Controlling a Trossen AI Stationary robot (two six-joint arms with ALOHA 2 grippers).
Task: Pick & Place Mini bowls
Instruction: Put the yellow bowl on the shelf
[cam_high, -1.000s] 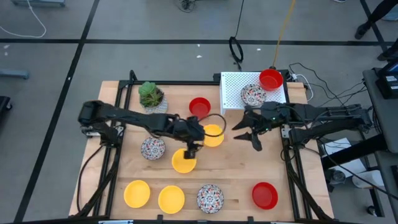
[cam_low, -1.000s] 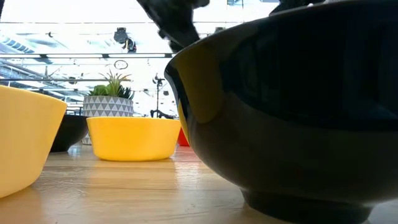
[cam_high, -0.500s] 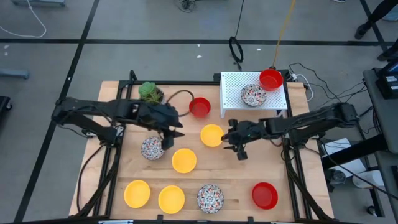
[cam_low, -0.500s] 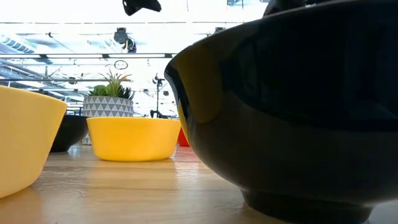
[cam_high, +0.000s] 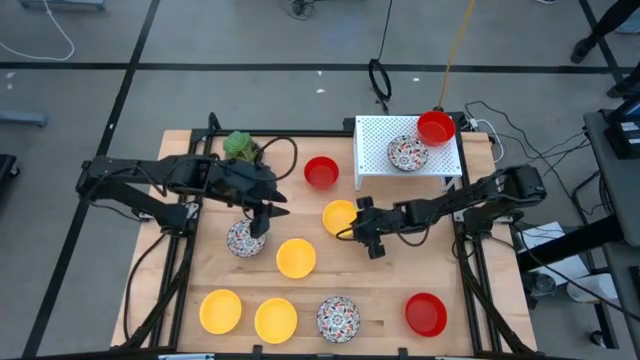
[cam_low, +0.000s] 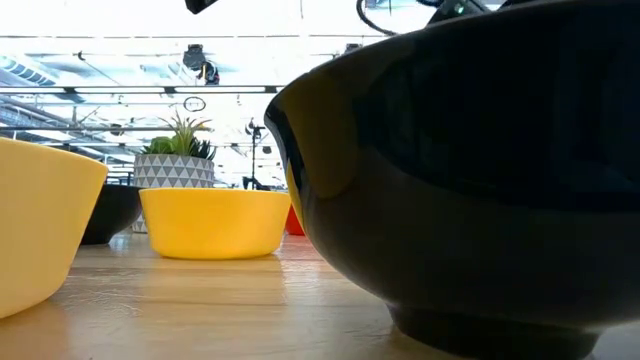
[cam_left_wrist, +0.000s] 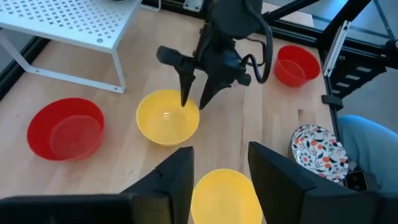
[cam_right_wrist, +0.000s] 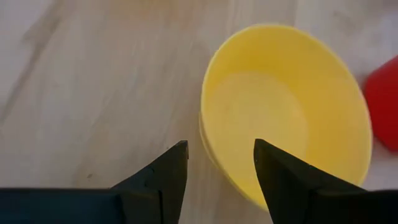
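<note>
The right arm is reaching low across the bench from its right edge, its right gripper (cam_high: 362, 232) spread wide and straddling the near rim of a yellow mini bowl (cam_high: 340, 216) at mid-bench; the right wrist view is showing that bowl's wall sitting between the two dark fingers (cam_right_wrist: 163, 172). The left arm is stretching in from the left edge, elbow raised, its left gripper (cam_high: 262, 218) also spread and hanging over a patterned mini bowl (cam_high: 244, 240), beside a second yellow bowl (cam_high: 296, 258). A red bowl (cam_high: 321, 172) is sitting near the back edge, beside the white rack (cam_high: 375, 140) carrying two more. In the low view, a dark bowl (cam_low: 470, 190) up close is blocking most of the bench. Bare wood is lying open between the middle bowls and the front row.
</note>
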